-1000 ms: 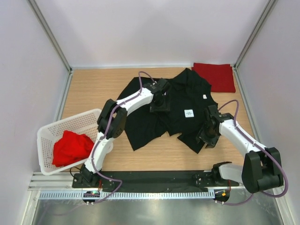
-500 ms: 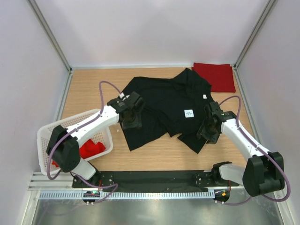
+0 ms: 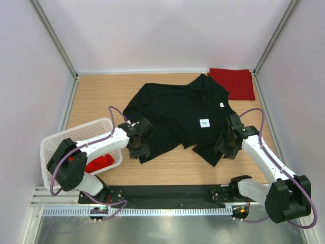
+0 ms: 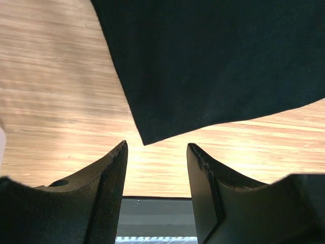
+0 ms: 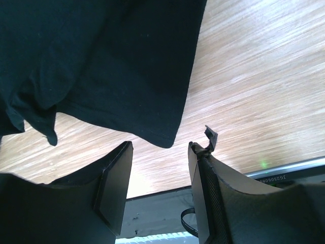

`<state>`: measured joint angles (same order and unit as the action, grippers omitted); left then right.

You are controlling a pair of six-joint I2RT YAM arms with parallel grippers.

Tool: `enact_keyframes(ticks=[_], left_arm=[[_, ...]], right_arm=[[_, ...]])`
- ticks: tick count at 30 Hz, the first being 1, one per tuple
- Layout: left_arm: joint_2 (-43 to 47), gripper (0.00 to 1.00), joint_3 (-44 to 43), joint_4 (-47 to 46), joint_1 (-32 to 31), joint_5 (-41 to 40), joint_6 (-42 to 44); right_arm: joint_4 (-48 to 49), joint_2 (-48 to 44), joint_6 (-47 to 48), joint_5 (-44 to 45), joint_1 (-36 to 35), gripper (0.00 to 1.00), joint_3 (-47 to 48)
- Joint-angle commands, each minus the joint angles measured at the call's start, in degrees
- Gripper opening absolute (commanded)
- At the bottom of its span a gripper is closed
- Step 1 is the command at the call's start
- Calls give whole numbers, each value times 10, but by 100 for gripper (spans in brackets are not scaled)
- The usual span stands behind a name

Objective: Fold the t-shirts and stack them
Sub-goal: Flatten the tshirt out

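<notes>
1. Two claws hang spread and empty at the near edge of the black t-shirt [image 3: 177,107]. Over the last second the left claw [image 3: 141,151] has travelled from the shirt's far middle, past its left edge, down to its near left corner. In the left wrist view that corner of the black t-shirt [image 4: 218,61] points down just beyond the parted tips, and nothing lies between them.
2. Little has changed for the right claw [image 3: 224,150]. It keeps to the near right hem and is released. In its own view a corner of the hem lies just past the gap between the jaws, not inside it.
3. Nothing about the black t-shirt itself differs from half a second ago. It lies rumpled and partly overlapped across the middle of the bench [image 3: 96,96].
4. Around it, a folded red t-shirt [image 3: 232,83] sits in the far right corner, just beside the black shirt's far edge. A white lattice basket [image 3: 76,133] stands at the near left. The left arm now reaches across the basket and covers much of the crumpled red t-shirt [image 3: 99,163] inside, which showed far more fully a second ago.
5. One small white label [image 3: 204,122] on the black shirt carries a dark mark that we cannot read. A smaller white tag [image 3: 222,105] lies beyond it, too small to make out.
</notes>
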<state>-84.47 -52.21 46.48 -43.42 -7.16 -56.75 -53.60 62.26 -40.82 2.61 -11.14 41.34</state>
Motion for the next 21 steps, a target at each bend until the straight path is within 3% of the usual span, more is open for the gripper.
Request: enact_keyframes(ticks=[1,15,21], left_arm=[[3,51,4,-44,-2,9,-8],[-19,42,19,-39,-3,31,-20],[-32,44,33,-49,-4,24,-23]], right_arm=[[7,-14,-12,-5,0,54,-9],[16,-6,-10,-1,-1,55,-3],[21,0,-7,-2,0,55,-9]])
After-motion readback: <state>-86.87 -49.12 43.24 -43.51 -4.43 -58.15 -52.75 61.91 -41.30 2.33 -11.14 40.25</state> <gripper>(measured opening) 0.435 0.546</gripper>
